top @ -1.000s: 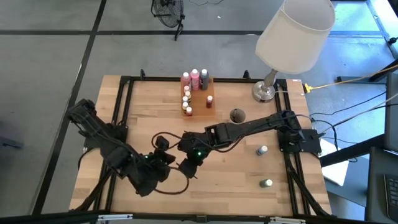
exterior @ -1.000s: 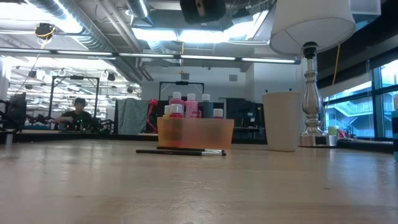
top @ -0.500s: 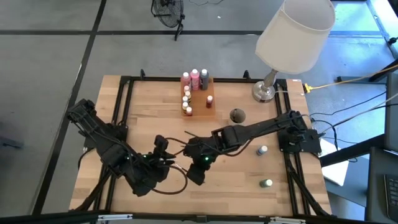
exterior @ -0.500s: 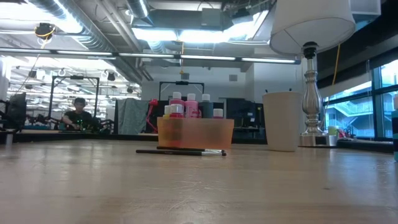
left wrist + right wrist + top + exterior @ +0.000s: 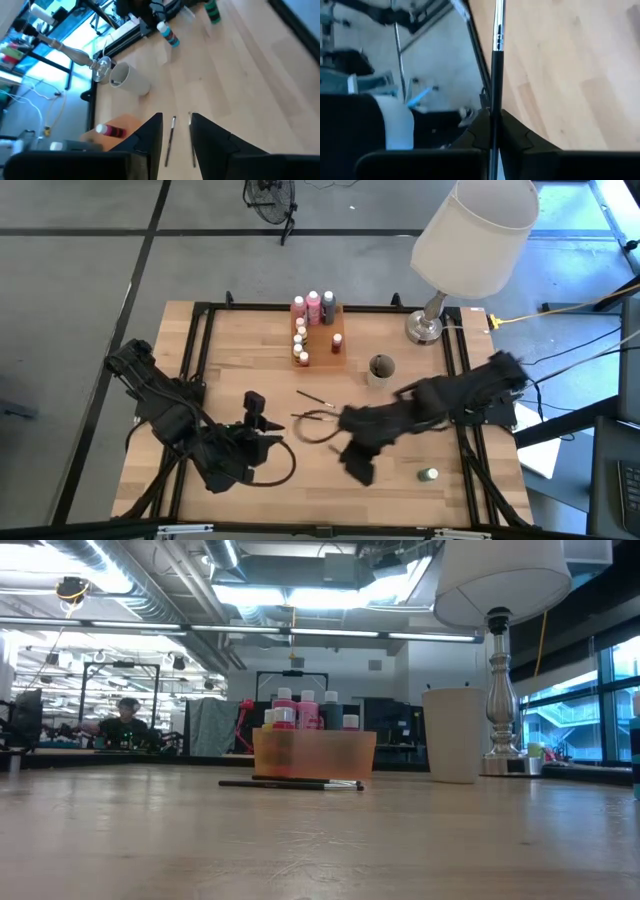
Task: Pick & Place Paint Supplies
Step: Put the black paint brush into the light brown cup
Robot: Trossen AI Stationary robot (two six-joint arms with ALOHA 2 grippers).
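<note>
Currently, on the wooden counter:

Right hand: pinching a thin dark-handled paintbrush between closed fingers, the shaft running straight out ahead of it; the arm is reaching over the counter's near middle.

Left hand: sitting over the near-left part of the counter, fingers narrowly parted and holding nothing; two more brushes are lying side by side on the wood just ahead of it.

Orange tray: standing at the far middle, holding pink, grey and yellow paint bottles.

Loose bottles: a blue one and a green one, both standing on the right side, well apart from the tray.

Grey cup: sitting between tray and lamp.
</note>
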